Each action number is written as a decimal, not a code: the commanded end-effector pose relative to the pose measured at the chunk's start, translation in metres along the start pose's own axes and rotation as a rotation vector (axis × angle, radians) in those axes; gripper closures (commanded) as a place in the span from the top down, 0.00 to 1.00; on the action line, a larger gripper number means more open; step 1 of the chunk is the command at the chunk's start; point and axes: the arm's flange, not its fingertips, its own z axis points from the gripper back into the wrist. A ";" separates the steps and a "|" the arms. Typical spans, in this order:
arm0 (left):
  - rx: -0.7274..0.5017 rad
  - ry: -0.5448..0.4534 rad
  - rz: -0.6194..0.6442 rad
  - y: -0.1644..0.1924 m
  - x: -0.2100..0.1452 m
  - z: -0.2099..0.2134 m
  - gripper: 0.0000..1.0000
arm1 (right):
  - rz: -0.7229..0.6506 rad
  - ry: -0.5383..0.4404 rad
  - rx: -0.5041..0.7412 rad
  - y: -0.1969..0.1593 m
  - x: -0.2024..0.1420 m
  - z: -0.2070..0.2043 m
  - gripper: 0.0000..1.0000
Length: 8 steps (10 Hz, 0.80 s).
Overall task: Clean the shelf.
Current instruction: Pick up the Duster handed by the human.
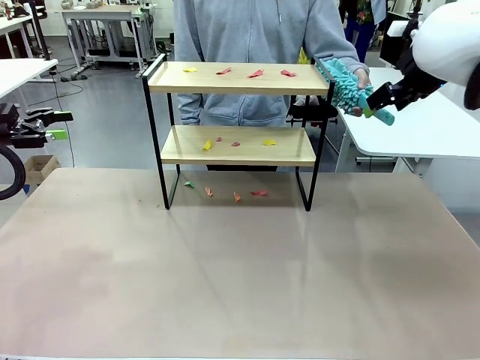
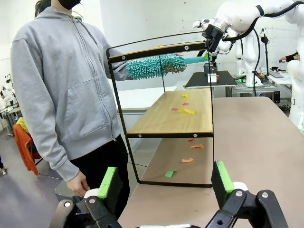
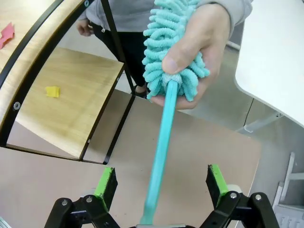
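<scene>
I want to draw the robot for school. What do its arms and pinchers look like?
The right arm is smooth, rounded and white. The left gripper and right gripper are black, each with two fingers, round silver bolts at the joints and bright green pads on the inner faces. A thick black cable runs by the left gripper.

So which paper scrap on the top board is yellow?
The small yellow paper scrap at the left end of the top wooden board; the other three are red.
</scene>
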 end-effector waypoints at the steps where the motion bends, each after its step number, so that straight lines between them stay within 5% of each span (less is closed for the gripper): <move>1: -0.005 0.002 -0.005 -0.001 0.002 -0.001 1.00 | -0.031 -0.016 -0.019 0.004 0.002 0.002 1.00; 2: -0.005 0.002 -0.005 -0.001 0.002 -0.001 1.00 | -0.039 -0.005 -0.018 0.004 0.003 0.003 0.40; 3: -0.005 0.002 -0.005 -0.001 0.002 -0.001 1.00 | -0.041 -0.001 -0.023 0.003 0.004 0.004 0.40; 4: -0.005 0.002 -0.005 -0.001 0.002 -0.001 1.00 | -0.043 0.004 -0.019 0.004 0.004 0.005 0.00; 5: -0.005 0.002 -0.005 -0.001 0.002 -0.001 1.00 | -0.051 0.008 -0.017 0.005 0.004 0.006 0.36; 6: -0.005 0.002 -0.005 -0.001 0.002 -0.001 1.00 | -0.057 0.007 -0.020 0.005 0.005 0.007 0.00; 8: -0.005 0.002 -0.005 -0.001 0.002 -0.001 1.00 | -0.075 0.021 -0.025 0.004 0.005 0.009 0.00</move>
